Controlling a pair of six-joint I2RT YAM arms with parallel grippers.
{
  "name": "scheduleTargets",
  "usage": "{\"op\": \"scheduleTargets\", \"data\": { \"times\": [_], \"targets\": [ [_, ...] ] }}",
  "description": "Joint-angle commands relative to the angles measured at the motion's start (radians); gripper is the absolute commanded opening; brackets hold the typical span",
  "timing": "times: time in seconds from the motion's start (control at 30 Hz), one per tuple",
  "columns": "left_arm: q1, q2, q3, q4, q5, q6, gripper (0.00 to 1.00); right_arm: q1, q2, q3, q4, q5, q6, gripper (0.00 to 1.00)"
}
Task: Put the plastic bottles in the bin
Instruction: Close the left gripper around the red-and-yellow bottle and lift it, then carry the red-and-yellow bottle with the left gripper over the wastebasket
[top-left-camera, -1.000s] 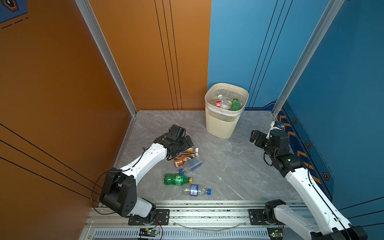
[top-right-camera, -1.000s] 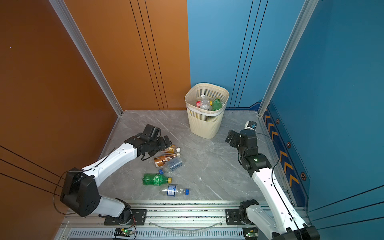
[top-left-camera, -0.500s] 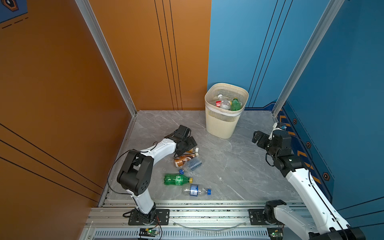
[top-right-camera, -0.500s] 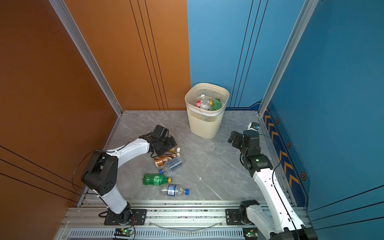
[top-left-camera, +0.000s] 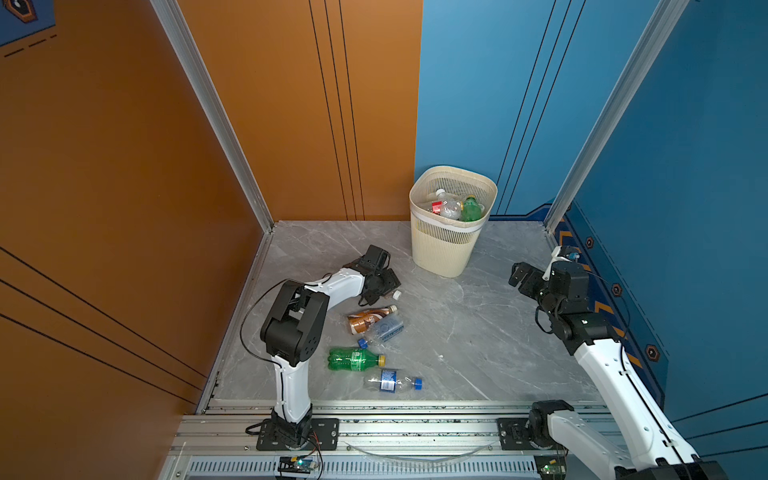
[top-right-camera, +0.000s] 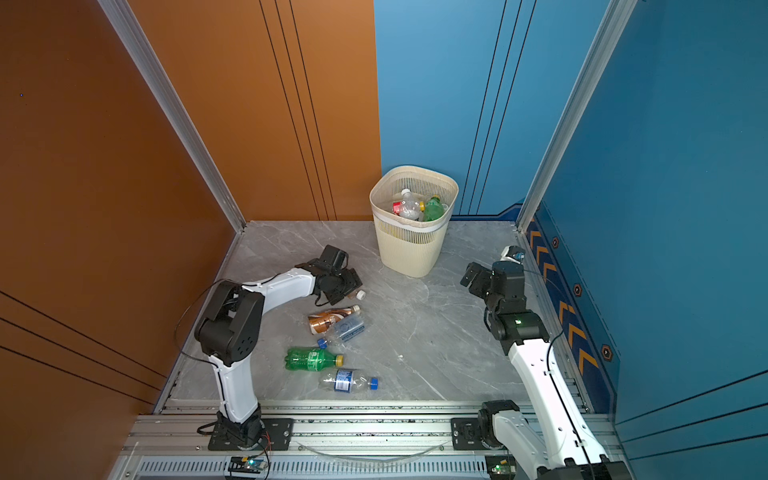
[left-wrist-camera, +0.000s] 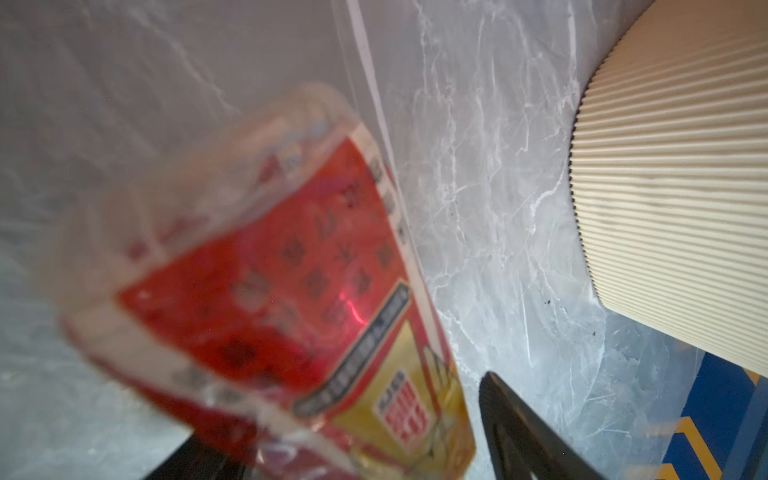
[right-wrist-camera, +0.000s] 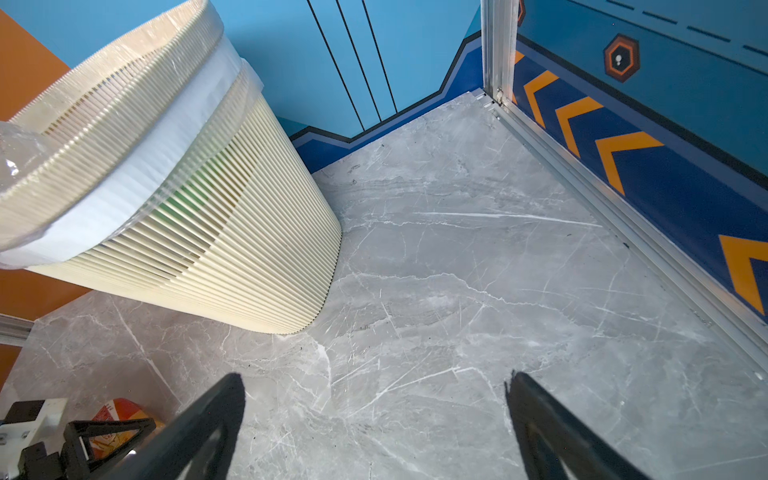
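Note:
My left gripper (top-left-camera: 384, 286) (top-right-camera: 345, 286) is low over the floor, around a clear bottle with a red and yellow label (left-wrist-camera: 266, 291). In both top views only that bottle's white cap (top-left-camera: 397, 295) shows. In the left wrist view the bottle lies between the jaws and a thin strip of floor separates it from the right-hand finger (left-wrist-camera: 498, 399). The gripper is open. Several more plastic bottles lie nearby: brown (top-left-camera: 368, 319), clear (top-left-camera: 386, 328), green (top-left-camera: 353, 359), and clear with a blue cap (top-left-camera: 390, 381). The bin (top-left-camera: 444, 249) (top-right-camera: 409, 253) holds several bottles. My right gripper (top-left-camera: 517, 276) (right-wrist-camera: 374, 382) is open and empty.
Orange and blue walls close in the grey marble floor (top-left-camera: 478, 332) on three sides. An aluminium rail (top-left-camera: 374, 428) with both arm bases runs along the front. The bin's ribbed wall (right-wrist-camera: 208, 249) is near my right gripper, and a chevron-striped skirting (right-wrist-camera: 623, 158) lines the right wall.
The left arm's elbow has risen and its gripper has slid right onto the red-labelled bottle, with the jaws narrowing. The right arm has shifted only slightly.

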Motion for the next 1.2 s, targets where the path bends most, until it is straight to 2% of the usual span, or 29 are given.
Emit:
{"op": "scheduleTargets", "data": {
  "times": [0.0,0.2,0.47,0.73,0.93,1.17],
  "targets": [
    [0.014,0.036,0.061,0.012,0.029,-0.005,0.79,-0.013,-0.011,-0.009,-0.024,-0.018,-0.017,1.0],
    [0.031,0.066,0.094,0.004,0.051,0.008,0.75,-0.024,0.002,-0.01,-0.015,-0.03,-0.019,1.0],
    [0.04,0.051,0.111,-0.013,0.06,0.053,0.54,-0.031,0.008,-0.008,-0.009,-0.041,-0.018,1.0],
    [0.034,-0.039,0.15,-0.035,0.066,0.116,0.48,-0.035,-0.007,-0.009,-0.02,-0.042,-0.017,1.0],
    [0.034,-0.124,0.313,-0.161,0.07,0.253,0.4,-0.038,-0.024,-0.008,-0.028,-0.046,-0.017,1.0],
    [0.02,-0.154,0.621,-0.332,0.07,0.443,0.4,-0.043,-0.052,-0.011,-0.045,-0.049,-0.019,1.0]
  ]
}}
